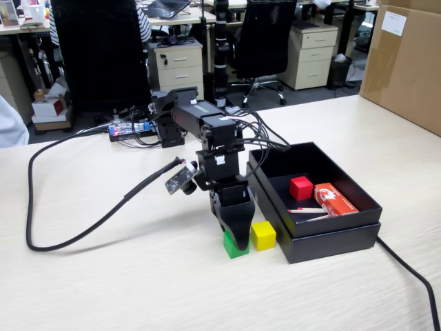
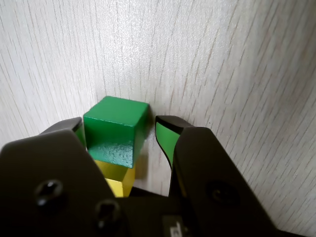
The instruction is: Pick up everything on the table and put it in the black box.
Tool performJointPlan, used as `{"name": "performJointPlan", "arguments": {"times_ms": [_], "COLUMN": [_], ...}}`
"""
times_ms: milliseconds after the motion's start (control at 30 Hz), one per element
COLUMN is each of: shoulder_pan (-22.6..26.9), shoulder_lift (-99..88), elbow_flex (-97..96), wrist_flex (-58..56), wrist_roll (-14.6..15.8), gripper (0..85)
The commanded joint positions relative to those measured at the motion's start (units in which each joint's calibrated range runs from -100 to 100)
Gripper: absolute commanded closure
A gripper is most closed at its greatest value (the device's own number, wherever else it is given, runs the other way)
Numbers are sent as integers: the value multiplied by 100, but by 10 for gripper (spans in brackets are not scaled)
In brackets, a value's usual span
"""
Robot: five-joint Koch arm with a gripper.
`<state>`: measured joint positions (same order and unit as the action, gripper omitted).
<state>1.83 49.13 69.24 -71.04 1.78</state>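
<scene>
The green cube (image 1: pixel 229 247) sits on the pale wooden table, and my black gripper (image 1: pixel 239 243) has come straight down over it. In the wrist view the green cube (image 2: pixel 116 123) lies between the jaws of the gripper (image 2: pixel 120 127). The left jaw is against it and the right jaw stands a small gap away, so the gripper is open. The yellow cube (image 1: pixel 263 235) rests just right of the green one, close to the black box (image 1: pixel 331 238); in the wrist view the yellow cube (image 2: pixel 118 180) peeks out under the green one. The red cube (image 1: pixel 300 187) lies inside the box.
A red-and-white flat packet (image 1: pixel 335 199) and thin sticks lie in the box. A big brown carton (image 1: pixel 406 62) stands at the back right. A thick black cable (image 1: pixel 69 241) loops over the left of the table, and another cable (image 1: pixel 413 272) runs off to the right of the box.
</scene>
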Motion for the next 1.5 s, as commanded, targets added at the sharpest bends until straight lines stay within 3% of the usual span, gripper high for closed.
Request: {"name": "performJointPlan", "arguments": {"times_ms": [0, 167, 200, 533, 767, 933, 1333, 1467], "shoulder_pan": [-10, -39, -44, -39, 864, 1348, 1206, 1206], "shoulder_lift": [-145, -191, -248, -3128, -5389, -5022, -2956, -2841], "elbow_flex": [384, 402, 365, -859, -1538, -1575, -1638, -1928], "wrist_flex": [59, 59, 50, -373, -537, -537, -520, -520], "wrist_roll": [-63, -54, -49, 44, 181, 337, 508, 493], "gripper": [613, 843, 846, 846, 846, 846, 839, 646]}}
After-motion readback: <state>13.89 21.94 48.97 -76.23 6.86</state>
